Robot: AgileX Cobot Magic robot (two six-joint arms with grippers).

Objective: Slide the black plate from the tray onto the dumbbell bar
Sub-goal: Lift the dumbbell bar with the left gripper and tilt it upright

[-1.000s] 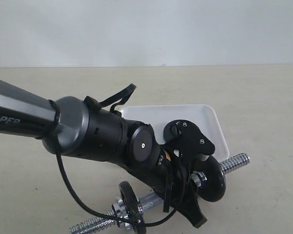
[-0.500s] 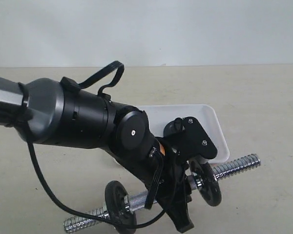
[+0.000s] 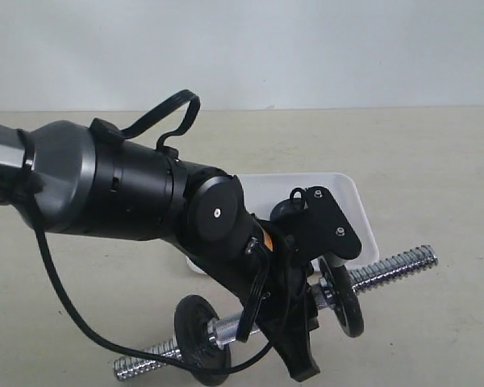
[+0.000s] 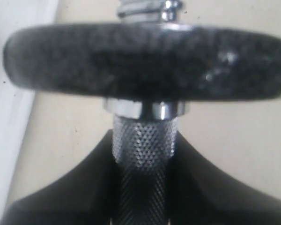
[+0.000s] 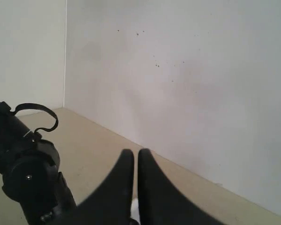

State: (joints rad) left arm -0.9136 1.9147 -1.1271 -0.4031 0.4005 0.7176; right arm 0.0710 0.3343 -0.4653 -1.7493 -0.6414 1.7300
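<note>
Left gripper [image 4: 144, 140] clamped on the knurled middle of the dumbbell bar [image 3: 391, 268], near the table's [image 3: 436, 161] front edge, just before the tray [image 3: 351, 197], tray mostly hidden by the arm, black disc [image 3: 344, 295] on the bar beside the fingers, right gripper [image 5: 133, 164] closed, empty.

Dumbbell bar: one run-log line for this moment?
left gripper: shut on dumbbell bar, between black discs | right gripper: shut, empty | tray: partly hidden

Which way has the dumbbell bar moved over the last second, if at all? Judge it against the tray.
Yes. The dumbbell bar has shifted right in the exterior view: its threaded end now reaches farther past the tray at its near right corner.
</note>
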